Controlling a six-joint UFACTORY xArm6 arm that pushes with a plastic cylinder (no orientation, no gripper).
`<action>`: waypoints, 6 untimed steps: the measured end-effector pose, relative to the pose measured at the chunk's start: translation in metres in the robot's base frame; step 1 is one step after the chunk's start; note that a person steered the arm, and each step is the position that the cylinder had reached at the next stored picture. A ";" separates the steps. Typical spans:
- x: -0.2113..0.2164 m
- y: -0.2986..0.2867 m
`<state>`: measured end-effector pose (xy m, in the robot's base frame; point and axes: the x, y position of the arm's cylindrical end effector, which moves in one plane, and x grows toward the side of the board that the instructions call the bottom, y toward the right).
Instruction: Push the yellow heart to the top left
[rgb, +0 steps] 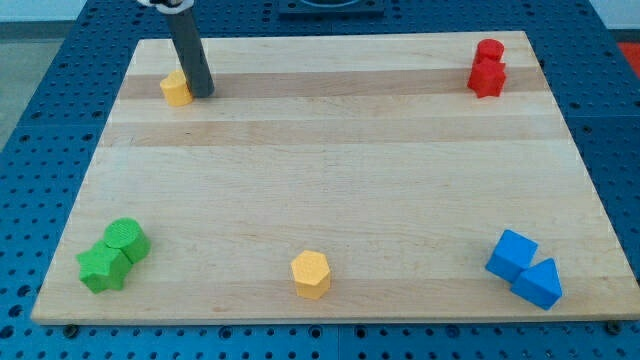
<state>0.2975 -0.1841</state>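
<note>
A small yellow heart block (176, 88) lies near the top left corner of the wooden board (330, 150). My dark rod comes down from the view's top, and my tip (203, 94) rests on the board just to the right of the yellow heart, touching or nearly touching it. A second yellow block, a hexagon (311, 274), sits near the bottom edge at the middle.
Two red blocks (487, 68) sit together at the top right. A green cylinder (127, 239) and a green star-like block (103, 267) sit at the bottom left. Two blue blocks (524, 268) sit at the bottom right. A blue pegboard surrounds the board.
</note>
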 end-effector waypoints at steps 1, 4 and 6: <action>-0.007 -0.007; 0.042 -0.032; 0.032 -0.032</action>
